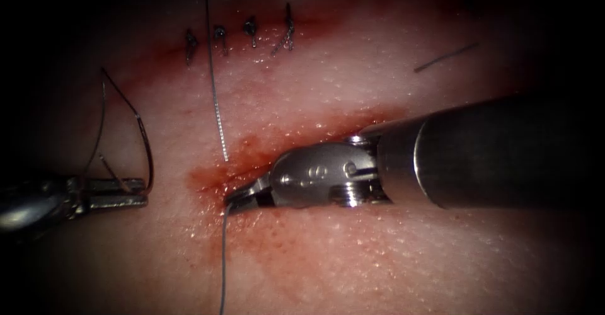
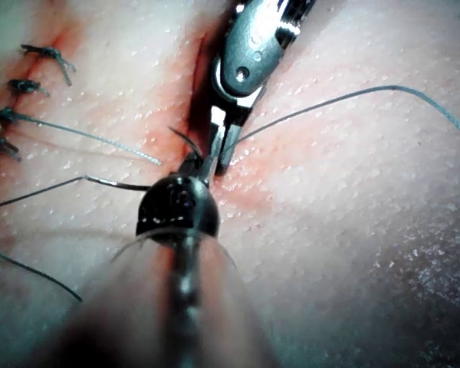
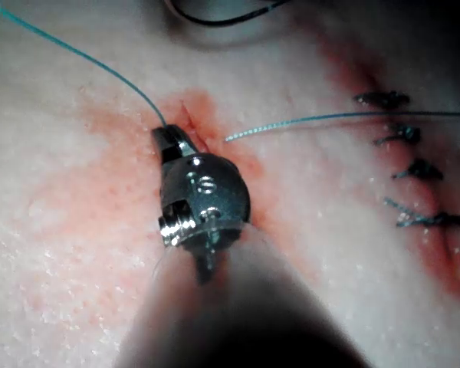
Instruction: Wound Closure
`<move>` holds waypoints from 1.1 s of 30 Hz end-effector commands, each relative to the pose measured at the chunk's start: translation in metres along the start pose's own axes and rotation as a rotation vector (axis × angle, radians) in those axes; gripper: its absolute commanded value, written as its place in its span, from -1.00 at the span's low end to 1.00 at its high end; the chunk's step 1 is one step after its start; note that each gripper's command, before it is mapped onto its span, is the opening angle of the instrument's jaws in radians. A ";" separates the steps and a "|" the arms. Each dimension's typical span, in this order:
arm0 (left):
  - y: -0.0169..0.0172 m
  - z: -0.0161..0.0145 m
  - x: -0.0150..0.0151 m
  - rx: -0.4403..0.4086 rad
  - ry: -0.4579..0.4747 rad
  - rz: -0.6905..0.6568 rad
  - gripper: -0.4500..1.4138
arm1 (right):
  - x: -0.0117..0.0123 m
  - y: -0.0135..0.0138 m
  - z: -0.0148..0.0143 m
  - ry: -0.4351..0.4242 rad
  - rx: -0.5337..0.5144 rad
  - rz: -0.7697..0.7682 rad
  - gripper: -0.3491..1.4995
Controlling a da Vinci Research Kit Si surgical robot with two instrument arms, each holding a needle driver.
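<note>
Red fluid (image 1: pixel 252 154) on pale, stitched tissue (image 1: pixel 391 258) beneath dark surroundings.

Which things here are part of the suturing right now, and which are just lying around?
In use:
left end effector holding the needle
right end effector shut on the thread
tissue

Lying about:
cut thread end
finished stitches

A surgical training bench. Pale tissue (image 1: pixel 391 258) bears a stitched cut (image 1: pixel 239 34). A needle-driver end effector (image 1: pixel 242 195) works close above it.
</note>
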 end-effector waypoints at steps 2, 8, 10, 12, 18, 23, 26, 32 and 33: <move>0.0003 0.0009 -0.0004 -0.002 0.000 -0.001 -1.00 | 0.0004 -0.0005 0.0007 0.004 0.013 0.002 -1.00; 0.0003 0.0009 -0.0003 -0.002 0.000 -0.001 -1.00 | 0.0017 -0.0019 -0.0006 0.016 0.065 0.005 -1.00; 0.0003 0.0009 -0.0004 -0.002 0.000 -0.001 -1.00 | 0.0024 -0.0032 -0.0018 0.026 0.088 0.002 -1.00; 0.0003 0.0009 -0.0004 -0.002 0.000 -0.001 -1.00 | 0.0031 -0.0049 -0.0032 0.033 0.117 -0.003 -1.00; 0.0003 0.0011 -0.0004 -0.002 0.000 -0.001 -1.00 | 0.0054 -0.0103 -0.0069 0.051 0.193 -0.023 -1.00; 0.0005 0.0015 -0.0002 -0.007 0.000 0.010 -1.00 | 0.0076 -0.0147 -0.0086 0.059 0.244 -0.044 -1.00; 0.0005 0.0015 -0.0002 -0.007 0.000 0.010 -1.00 | 0.0088 -0.0165 -0.0090 0.062 0.263 -0.051 -1.00; 0.0005 0.0015 -0.0003 -0.007 0.000 0.010 -1.00 | 0.0111 -0.0183 -0.0090 0.066 0.318 -0.056 -1.00; 0.0004 0.0015 -0.0003 -0.007 0.000 0.011 -1.00 | 0.0112 -0.0181 -0.0088 0.066 0.316 -0.054 -1.00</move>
